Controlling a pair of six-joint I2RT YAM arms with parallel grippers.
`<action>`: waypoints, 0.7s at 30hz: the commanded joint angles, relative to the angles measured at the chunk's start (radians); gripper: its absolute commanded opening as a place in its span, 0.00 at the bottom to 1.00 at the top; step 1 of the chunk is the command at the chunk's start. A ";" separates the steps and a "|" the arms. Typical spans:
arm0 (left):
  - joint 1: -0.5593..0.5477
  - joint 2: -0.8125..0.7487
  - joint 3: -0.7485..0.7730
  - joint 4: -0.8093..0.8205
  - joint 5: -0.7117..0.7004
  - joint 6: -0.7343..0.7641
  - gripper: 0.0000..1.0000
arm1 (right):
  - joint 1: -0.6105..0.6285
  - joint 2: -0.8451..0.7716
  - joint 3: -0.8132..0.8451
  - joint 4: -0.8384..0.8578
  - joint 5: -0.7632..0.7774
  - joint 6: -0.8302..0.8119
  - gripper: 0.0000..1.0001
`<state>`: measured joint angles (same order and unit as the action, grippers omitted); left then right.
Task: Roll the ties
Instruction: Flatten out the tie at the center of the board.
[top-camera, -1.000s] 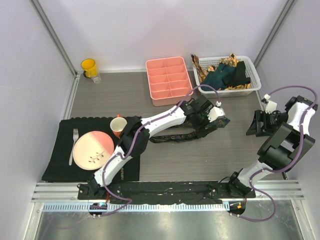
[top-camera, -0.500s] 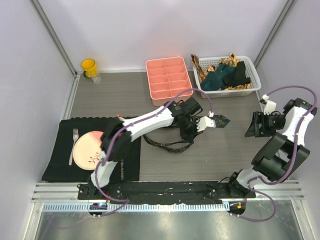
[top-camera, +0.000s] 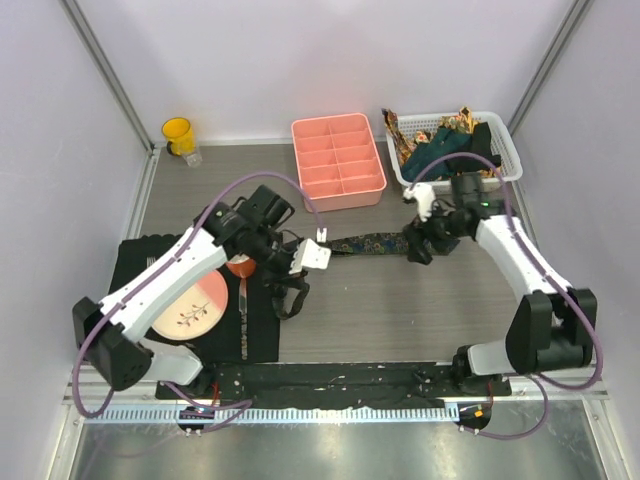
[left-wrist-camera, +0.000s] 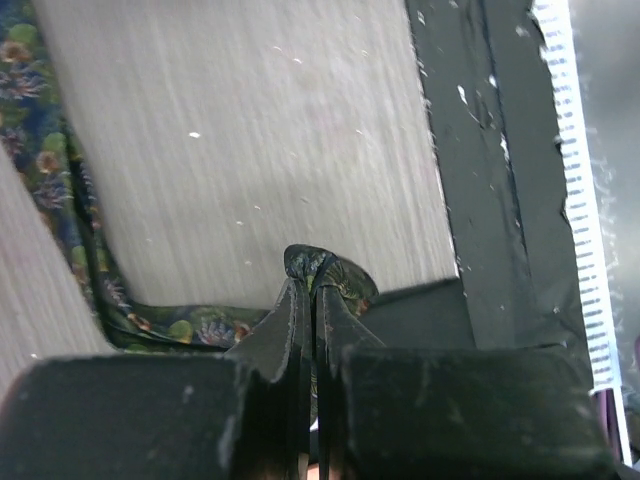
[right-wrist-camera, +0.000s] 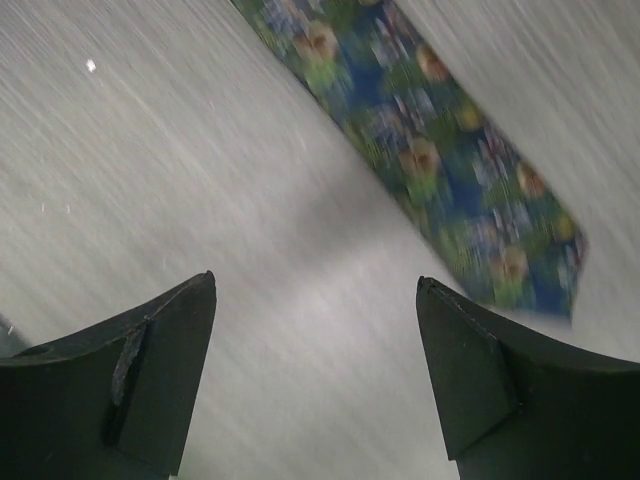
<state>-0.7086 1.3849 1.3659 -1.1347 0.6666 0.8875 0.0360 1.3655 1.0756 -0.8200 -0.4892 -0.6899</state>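
A dark tie (top-camera: 370, 242) with a small multicoloured flower pattern lies stretched across the middle of the table. Its narrow part hangs in a loop (top-camera: 287, 296) under my left gripper (top-camera: 305, 262). That gripper (left-wrist-camera: 313, 285) is shut on a fold of this tie (left-wrist-camera: 318, 264), and more of the fabric (left-wrist-camera: 50, 170) trails along the left of its wrist view. My right gripper (top-camera: 420, 246) hovers open over the wide end. In its wrist view the tie (right-wrist-camera: 430, 150) lies just beyond the right gripper (right-wrist-camera: 315, 300), with bare table between the fingers. Several more ties (top-camera: 450, 148) are heaped in the white basket (top-camera: 508, 160).
A pink divided tray (top-camera: 337, 160) stands at the back centre and a yellow cup (top-camera: 178, 134) at the back left. The black placemat (top-camera: 130, 330) at the left holds a pink plate (top-camera: 185, 308) and an orange cup (top-camera: 237, 266). A black rail (left-wrist-camera: 490, 150) runs along the near edge.
My left gripper shut on the tie and dragged it left toward the placemat, straightening it. My right arm swung in from the right edge to the tie's wide end, its jaws spreading wider.
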 joint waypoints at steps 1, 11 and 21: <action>-0.006 -0.121 -0.097 0.009 0.005 0.126 0.02 | 0.174 0.081 -0.034 0.324 0.055 0.056 0.85; 0.023 -0.167 -0.123 0.035 -0.033 0.114 0.01 | 0.461 0.280 -0.141 0.735 0.271 -0.013 0.83; 0.070 -0.178 -0.146 0.041 -0.047 0.108 0.01 | 0.559 0.438 -0.195 0.992 0.451 -0.075 0.60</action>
<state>-0.6495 1.2339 1.2209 -1.1160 0.6277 0.9817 0.5701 1.7252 0.8925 0.0391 -0.1650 -0.7067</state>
